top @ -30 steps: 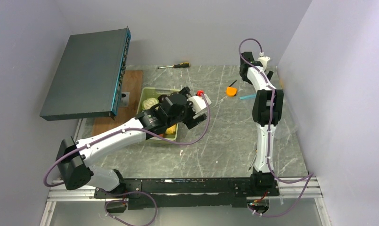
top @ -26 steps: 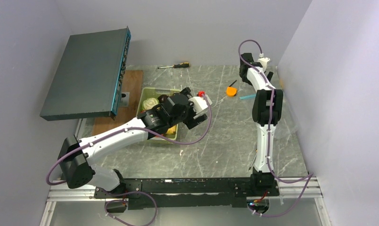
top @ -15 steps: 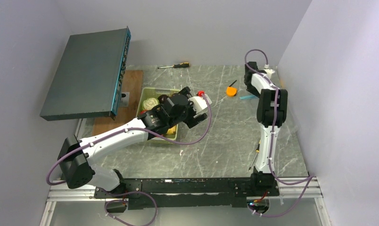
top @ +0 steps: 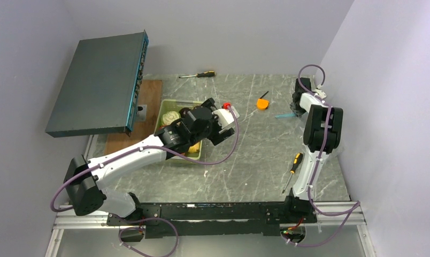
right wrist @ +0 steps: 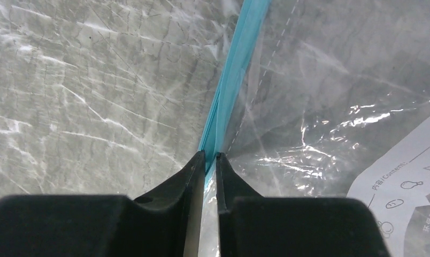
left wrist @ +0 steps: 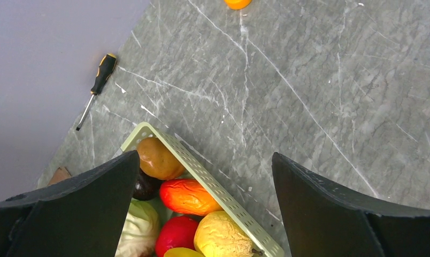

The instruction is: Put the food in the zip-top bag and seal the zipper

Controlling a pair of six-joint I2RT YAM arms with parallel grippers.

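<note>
Right tool (right wrist: 210,158) swung toward lilac wall (top: 384,107), pinching zipper (right wrist: 234,69); marbled table (top: 255,155).

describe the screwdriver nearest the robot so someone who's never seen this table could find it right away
On the grey marble table, find the right arm rising white from the near edge. The screwdriver lies just left of it, orange-and-black handle pointing away from the robot, thin shaft toward the bases. The only other screwdriver lies sideways by the back wall.
</note>
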